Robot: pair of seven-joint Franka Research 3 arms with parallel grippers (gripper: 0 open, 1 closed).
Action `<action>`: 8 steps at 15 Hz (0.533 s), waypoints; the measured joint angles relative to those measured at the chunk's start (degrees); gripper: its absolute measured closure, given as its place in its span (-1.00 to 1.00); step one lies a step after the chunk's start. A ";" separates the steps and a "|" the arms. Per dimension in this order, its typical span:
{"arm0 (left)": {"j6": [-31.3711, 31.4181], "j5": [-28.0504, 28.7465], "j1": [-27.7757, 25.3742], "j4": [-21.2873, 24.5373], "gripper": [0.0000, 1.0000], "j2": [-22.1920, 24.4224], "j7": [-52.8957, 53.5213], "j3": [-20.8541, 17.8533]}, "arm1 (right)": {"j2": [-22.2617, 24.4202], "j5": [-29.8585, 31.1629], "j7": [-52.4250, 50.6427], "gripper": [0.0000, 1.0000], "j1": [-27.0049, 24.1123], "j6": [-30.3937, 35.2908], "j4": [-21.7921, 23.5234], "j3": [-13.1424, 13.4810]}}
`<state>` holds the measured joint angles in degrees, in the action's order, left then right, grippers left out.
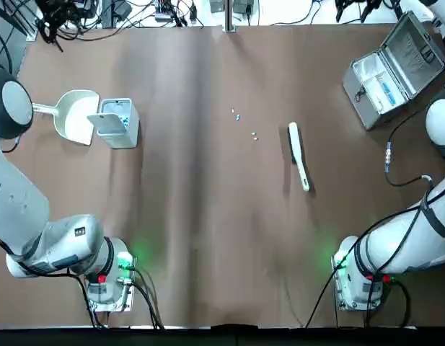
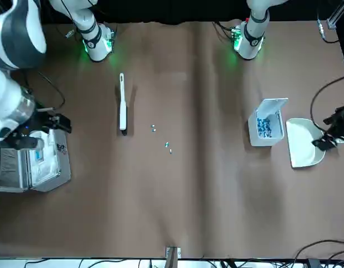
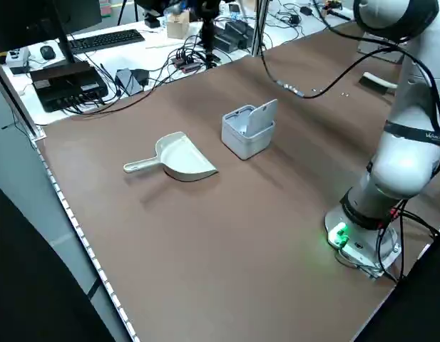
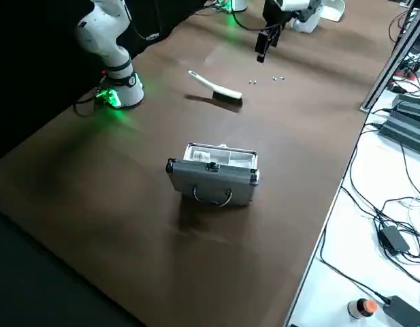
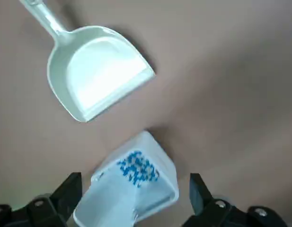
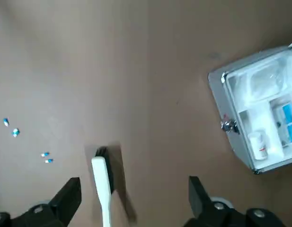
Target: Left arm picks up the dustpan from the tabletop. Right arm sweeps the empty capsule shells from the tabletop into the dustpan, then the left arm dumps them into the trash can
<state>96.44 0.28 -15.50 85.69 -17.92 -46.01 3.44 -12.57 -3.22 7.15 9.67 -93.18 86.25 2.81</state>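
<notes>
Dustpan (image 1: 76,115) just left of trash can (image 1: 118,122) — capsule shells (image 1: 244,124) mid-table, brush (image 1: 298,155) right of them.

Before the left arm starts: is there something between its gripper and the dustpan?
Nothing visible blocks it. The open left gripper hangs above the trash can; the dustpan lies beside the can, apart and uncovered.

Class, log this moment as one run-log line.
left gripper: open above trash can | dustpan: on table | right gripper: open above brush
</notes>
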 joint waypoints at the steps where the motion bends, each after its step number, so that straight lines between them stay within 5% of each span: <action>1: 0.99 0.60 -1.51 0.06 -1.00 -0.67 -2.39 -0.03 | 0.00 0.00 0.00 -1.00 0.10 -0.14 1.38 0.00; 5: 9.46 4.66 -5.66 3.81 -1.00 -2.69 -10.50 -0.04 | 1.30 -0.07 0.00 -1.00 0.49 -2.98 8.71 -0.04; 8: 16.68 6.79 -8.57 7.04 -1.00 -4.77 -15.22 -0.06 | 6.72 -0.09 0.02 -1.00 0.47 -10.11 19.90 0.08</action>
<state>113.12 7.08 -24.07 92.73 -22.69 -61.23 3.38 -5.85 -3.30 7.17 10.14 -103.29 106.14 2.89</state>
